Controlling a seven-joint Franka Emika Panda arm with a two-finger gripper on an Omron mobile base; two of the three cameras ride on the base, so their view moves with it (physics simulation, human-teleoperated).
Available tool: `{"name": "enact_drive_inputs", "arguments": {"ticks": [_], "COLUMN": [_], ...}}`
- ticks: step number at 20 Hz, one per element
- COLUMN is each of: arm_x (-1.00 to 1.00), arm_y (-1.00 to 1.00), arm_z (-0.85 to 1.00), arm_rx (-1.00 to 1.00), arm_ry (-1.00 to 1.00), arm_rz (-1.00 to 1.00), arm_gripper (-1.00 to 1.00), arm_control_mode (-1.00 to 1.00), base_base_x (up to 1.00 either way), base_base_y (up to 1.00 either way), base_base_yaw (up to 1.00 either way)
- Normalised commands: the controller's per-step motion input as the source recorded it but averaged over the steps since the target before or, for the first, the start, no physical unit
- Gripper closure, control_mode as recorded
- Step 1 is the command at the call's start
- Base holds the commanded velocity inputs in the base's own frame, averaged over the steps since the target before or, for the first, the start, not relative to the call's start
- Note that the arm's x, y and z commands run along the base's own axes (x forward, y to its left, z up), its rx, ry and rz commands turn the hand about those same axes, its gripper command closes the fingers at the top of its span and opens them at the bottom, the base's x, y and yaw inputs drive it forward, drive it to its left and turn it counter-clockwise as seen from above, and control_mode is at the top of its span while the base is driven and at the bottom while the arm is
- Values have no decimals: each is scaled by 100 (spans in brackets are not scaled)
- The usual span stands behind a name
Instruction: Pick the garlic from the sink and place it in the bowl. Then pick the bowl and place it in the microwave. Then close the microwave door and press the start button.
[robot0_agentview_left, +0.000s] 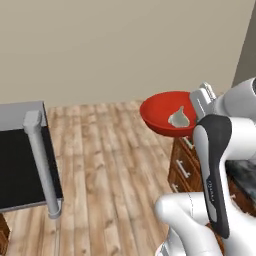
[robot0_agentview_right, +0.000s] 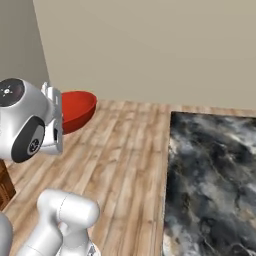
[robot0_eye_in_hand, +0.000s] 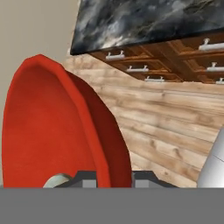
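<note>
The red bowl (robot0_agentview_left: 162, 112) hangs in the air over the wooden floor, with my gripper (robot0_agentview_left: 196, 111) shut on its right rim. The pale garlic (robot0_agentview_left: 179, 119) lies inside the bowl, close to the gripped edge. In the right base view the bowl (robot0_agentview_right: 76, 109) sticks out beyond the hand, and the gripper (robot0_agentview_right: 59, 119) pinches its near rim. In the hand view the bowl (robot0_eye_in_hand: 52, 131) stands on edge, its rim clamped by the gripper (robot0_eye_in_hand: 111, 180), and a bit of garlic (robot0_eye_in_hand: 57, 181) peeks up at the bottom. The open microwave door (robot0_agentview_left: 20, 167) with its grey bar handle (robot0_agentview_left: 42, 165) is at the left.
Wooden drawers with metal pulls (robot0_agentview_left: 182, 165) stand below and to the right of the bowl. The marbled grey counter (robot0_agentview_right: 215, 180) lies to the right. A plain beige wall (robot0_agentview_left: 125, 45) closes the back, and wooden floor (robot0_agentview_left: 110, 165) spreads between door and drawers.
</note>
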Motion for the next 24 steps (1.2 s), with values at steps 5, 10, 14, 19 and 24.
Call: {"name": "enact_drive_inputs", "arguments": {"ticks": [5, 10, 14, 19, 24], "arm_x": [0, 0, 0, 0, 0], "arm_y": [0, 0, 0, 0, 0], "arm_z": [0, 0, 0, 0, 0], "arm_rx": [0, 0, 0, 0, 0], "arm_ry": [0, 0, 0, 0, 0], "arm_rz": [0, 0, 0, 0, 0], "arm_gripper": [100, 100, 100, 100, 100], "arm_control_mode": [100, 100, 100, 100, 100], "base_base_x": [46, 58, 39, 38, 70], "base_base_y": [17, 7, 13, 24, 0], "base_base_yaw": [38, 41, 49, 55, 54]}}
